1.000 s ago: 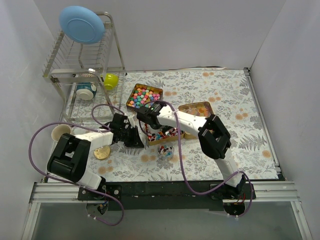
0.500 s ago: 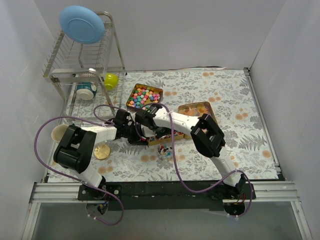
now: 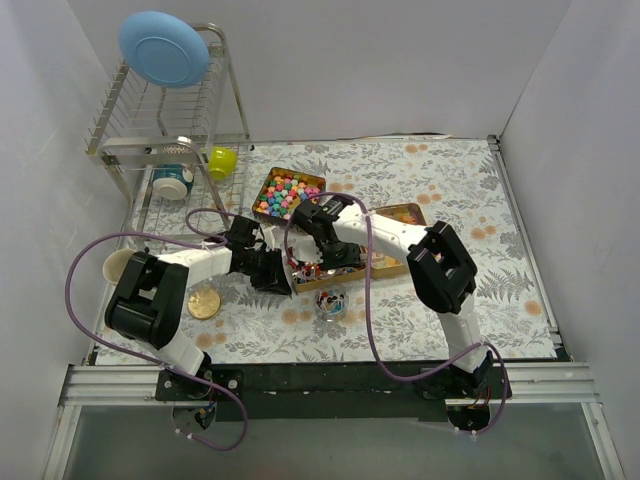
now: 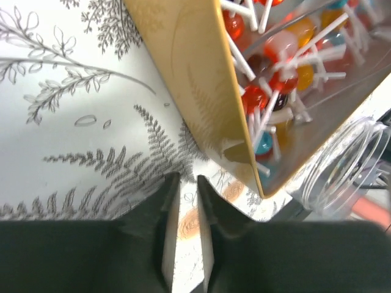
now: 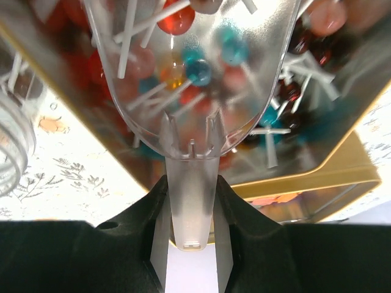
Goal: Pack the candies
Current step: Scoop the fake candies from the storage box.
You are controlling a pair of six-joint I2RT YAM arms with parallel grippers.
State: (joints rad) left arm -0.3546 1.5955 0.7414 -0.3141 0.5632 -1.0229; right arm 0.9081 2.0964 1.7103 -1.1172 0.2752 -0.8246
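Open table (image 3: 480, 280) right and rear, dish rack (image 3: 165, 130) (left rear) blocks, jar (image 3: 331, 301) just beside lollipop tin (image 4: 189, 85).

- Left arm (image 3: 195, 262) and right arm (image 3: 388, 236): smooth white links between chunky black joint housings.
- A thin purple cable (image 3: 72, 285) runs loosely along each arm.
- Fingers (image 4: 149, 226): matte black, tapering, with pale inner faces.

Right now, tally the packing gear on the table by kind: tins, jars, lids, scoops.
Tins: 3 (far tin, middle tin, right tin)
Jar: 1
Lid: 1
Scoop: 1
Total: 6
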